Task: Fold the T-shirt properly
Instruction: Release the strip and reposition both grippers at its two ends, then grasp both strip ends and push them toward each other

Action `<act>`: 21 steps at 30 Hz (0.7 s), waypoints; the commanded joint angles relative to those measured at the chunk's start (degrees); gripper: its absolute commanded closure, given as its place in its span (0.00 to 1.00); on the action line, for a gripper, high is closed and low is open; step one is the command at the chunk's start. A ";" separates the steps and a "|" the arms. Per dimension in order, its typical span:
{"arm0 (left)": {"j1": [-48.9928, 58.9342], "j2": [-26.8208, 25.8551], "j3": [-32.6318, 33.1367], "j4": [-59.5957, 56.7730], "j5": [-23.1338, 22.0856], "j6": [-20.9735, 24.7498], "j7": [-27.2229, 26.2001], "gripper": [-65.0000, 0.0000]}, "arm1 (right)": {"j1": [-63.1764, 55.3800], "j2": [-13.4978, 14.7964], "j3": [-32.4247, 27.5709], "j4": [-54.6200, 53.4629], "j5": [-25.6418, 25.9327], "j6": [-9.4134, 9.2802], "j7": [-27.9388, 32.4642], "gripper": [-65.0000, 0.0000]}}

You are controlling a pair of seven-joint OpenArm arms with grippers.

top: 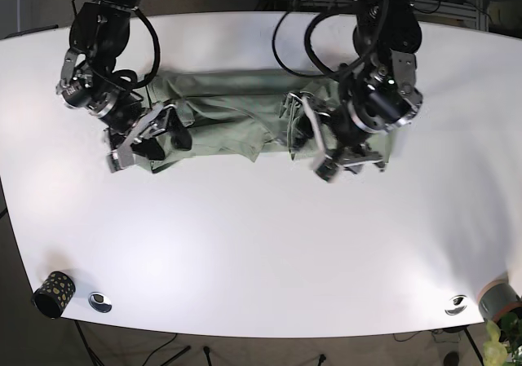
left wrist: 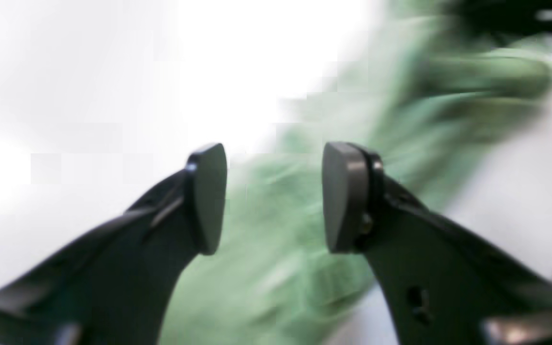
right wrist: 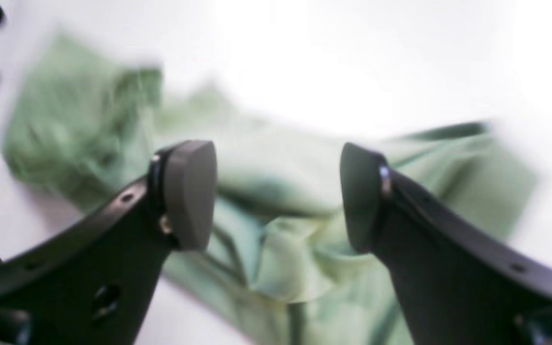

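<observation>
The light green T-shirt (top: 228, 105) lies crumpled and stretched sideways across the far middle of the white table (top: 261, 235). My left gripper (left wrist: 276, 196) is open and empty, well above the shirt's fabric (left wrist: 266, 268); in the base view it (top: 314, 147) hovers over the shirt's right part. My right gripper (right wrist: 276, 194) is open and empty above rumpled folds of the shirt (right wrist: 281, 158); in the base view it (top: 147, 142) is at the shirt's left end. Both wrist views are motion-blurred.
A black dotted cup (top: 51, 293) and a small metal disc (top: 99, 302) sit at the front left corner. Another disc (top: 455, 304) and a grey pot (top: 499, 299) sit at the front right. Cables (top: 302, 32) hang over the back edge.
</observation>
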 commanded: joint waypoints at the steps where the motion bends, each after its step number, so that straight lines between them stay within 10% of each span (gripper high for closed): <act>1: -0.50 -1.04 -4.27 0.45 -0.47 0.33 -0.46 0.59 | 1.33 3.40 4.14 0.51 3.78 0.34 -0.74 0.41; 9: 0.38 -4.03 -14.29 -1.22 -1.35 -2.75 -0.46 0.60 | 4.23 8.85 15.57 -13.73 10.63 0.34 -3.11 0.41; 17: 1.08 -4.38 -20.45 -8.70 -3.37 -5.52 -0.55 0.99 | 6.34 11.40 16.54 -28.59 10.98 0.34 -3.11 0.41; 21: 0.55 -4.38 -22.73 -12.83 -3.46 -5.52 -0.73 1.00 | 5.99 9.56 16.19 -29.20 10.90 0.34 -3.11 0.41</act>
